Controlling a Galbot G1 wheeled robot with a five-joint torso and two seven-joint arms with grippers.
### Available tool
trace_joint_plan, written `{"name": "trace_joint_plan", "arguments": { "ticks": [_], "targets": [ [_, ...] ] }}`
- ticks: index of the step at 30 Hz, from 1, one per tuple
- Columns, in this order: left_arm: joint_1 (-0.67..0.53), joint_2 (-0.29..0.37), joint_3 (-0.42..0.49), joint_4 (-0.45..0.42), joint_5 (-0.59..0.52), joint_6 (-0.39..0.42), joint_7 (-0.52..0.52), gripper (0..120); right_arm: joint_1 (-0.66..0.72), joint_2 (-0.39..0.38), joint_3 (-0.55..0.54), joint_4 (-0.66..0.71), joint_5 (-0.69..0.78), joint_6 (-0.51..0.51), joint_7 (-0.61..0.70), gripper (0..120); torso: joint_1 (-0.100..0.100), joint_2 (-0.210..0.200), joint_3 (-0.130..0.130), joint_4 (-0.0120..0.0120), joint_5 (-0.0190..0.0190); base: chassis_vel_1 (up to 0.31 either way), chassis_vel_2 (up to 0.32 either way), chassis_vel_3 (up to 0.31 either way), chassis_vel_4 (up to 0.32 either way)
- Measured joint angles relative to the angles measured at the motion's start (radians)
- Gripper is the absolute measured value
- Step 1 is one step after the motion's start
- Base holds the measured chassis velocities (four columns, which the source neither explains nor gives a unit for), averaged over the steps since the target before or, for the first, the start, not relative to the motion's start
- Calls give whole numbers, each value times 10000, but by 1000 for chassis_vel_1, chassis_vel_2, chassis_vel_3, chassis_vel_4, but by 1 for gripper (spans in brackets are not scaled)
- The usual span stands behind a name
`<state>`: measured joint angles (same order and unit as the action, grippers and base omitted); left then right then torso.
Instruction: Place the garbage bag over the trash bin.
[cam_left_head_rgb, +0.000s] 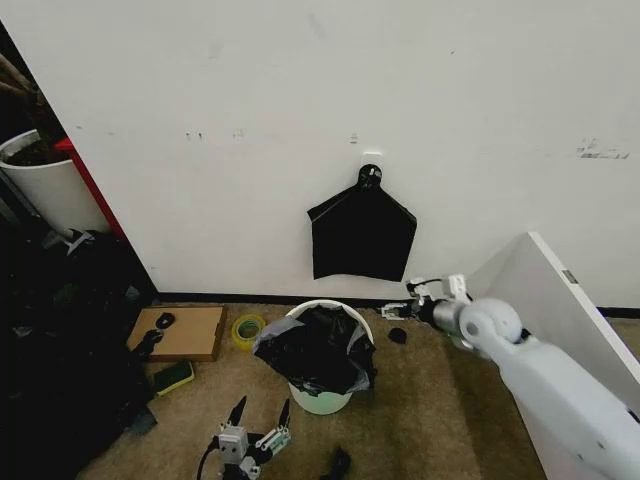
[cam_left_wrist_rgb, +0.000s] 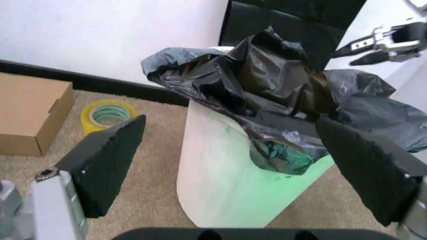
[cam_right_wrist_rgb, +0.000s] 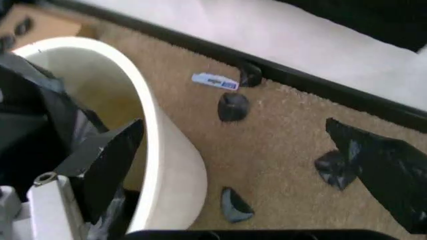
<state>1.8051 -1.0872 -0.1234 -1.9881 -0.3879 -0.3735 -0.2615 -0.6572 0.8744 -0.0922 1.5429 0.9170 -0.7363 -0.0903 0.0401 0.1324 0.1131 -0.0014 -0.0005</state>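
The cream-white trash bin (cam_left_head_rgb: 322, 400) stands on the carpet near the wall. The crinkled black garbage bag (cam_left_head_rgb: 315, 348) lies bunched over its mouth and hangs down the front and right side, leaving the far rim bare. My left gripper (cam_left_head_rgb: 258, 418) is open, low in front of the bin, fingers pointing at it. In the left wrist view the bin (cam_left_wrist_rgb: 227, 175) and the bag (cam_left_wrist_rgb: 267, 90) sit between the two pads (cam_left_wrist_rgb: 107, 170). My right gripper (cam_left_head_rgb: 402, 306) hovers open just right of the bin's far rim. The right wrist view shows one finger (cam_right_wrist_rgb: 107, 160) beside the bin wall (cam_right_wrist_rgb: 167, 150).
A flat black pentagon bag (cam_left_head_rgb: 362, 235) hangs on the wall behind. A cardboard box (cam_left_head_rgb: 182, 332), a yellow tape roll (cam_left_head_rgb: 247, 328) and a green pad (cam_left_head_rgb: 175, 376) lie left of the bin. A white panel (cam_left_head_rgb: 550, 300) leans at the right. Black scraps (cam_right_wrist_rgb: 233, 107) dot the carpet.
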Motion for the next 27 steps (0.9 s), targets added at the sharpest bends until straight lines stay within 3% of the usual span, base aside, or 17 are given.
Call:
{"name": "trace_joint_plan", "arguments": {
  "ticks": [8,22,27],
  "targets": [
    [28,23,-24,-112,-7,44,57,100,856,203,-1128,-816,-836,-22,-1034,100,0,0,-1,-4,2,0,0,0,0],
    [89,165,-86,-220,-8,76,61,100,1321,884,-1661,-1574,-1191,32,-1190,99,0,2,-2,-2,-1,0,0,0,0],
    [101,170,-91,-220,-17,79,53,100,1437,1000,-1843,-1872,-1284,38,-1468,81,0,2,-1,-2,0,0,0,0,0]
  ]
}}
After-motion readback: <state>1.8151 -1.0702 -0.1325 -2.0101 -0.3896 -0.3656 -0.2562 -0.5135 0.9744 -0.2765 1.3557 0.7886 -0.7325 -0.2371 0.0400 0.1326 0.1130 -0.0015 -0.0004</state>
